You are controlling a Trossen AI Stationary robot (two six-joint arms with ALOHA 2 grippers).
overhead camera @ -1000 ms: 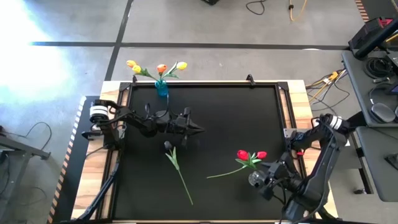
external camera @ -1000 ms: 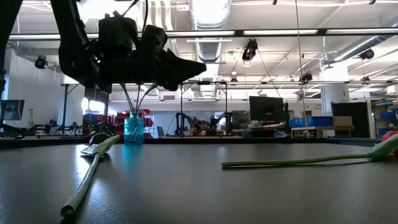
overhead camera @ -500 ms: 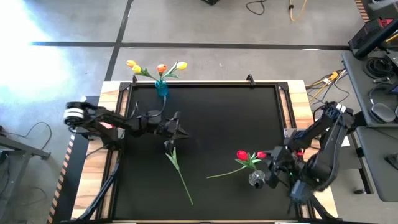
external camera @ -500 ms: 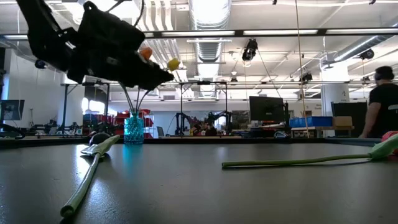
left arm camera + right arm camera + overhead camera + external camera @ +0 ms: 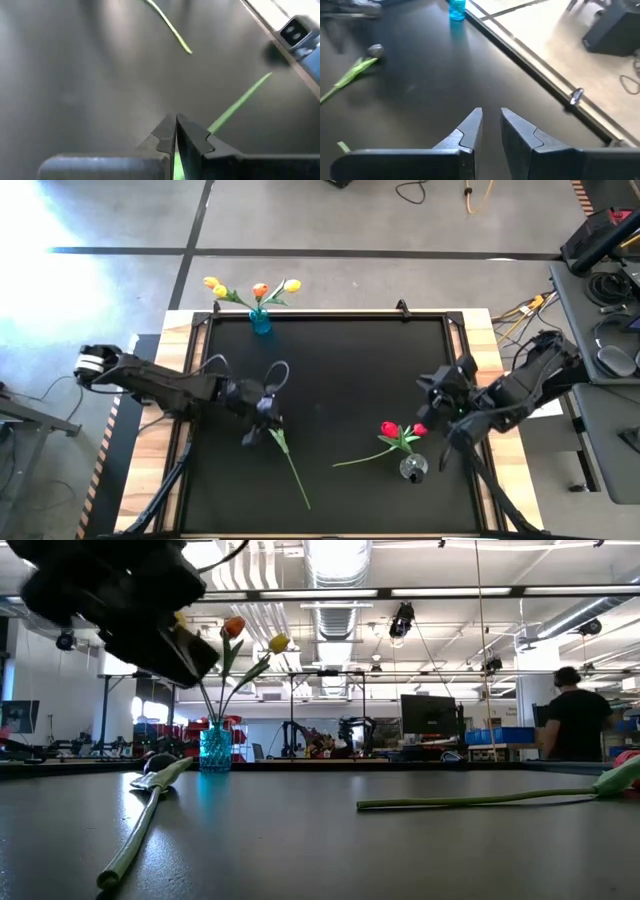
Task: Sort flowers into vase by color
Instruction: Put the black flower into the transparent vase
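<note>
Left end effector (image 5: 252, 427) dropped over the dark tulip (image 5: 268, 411); right end effector (image 5: 428, 390) rose (narrowing).

table: black matte rectangular table top (image 5: 340, 370) with a pale wooden border
far edge: small turquoise glass vase (image 5: 260, 321) holding yellow and orange tulips
nearer than the vase, well apart from it: dark-headed tulip with a long green stem (image 5: 287, 451), lying flat
to the right of that tulip: red tulips on green stems (image 5: 398, 433), lying flat
just beside the red tulips: small clear round glass vase (image 5: 412, 469)
</note>
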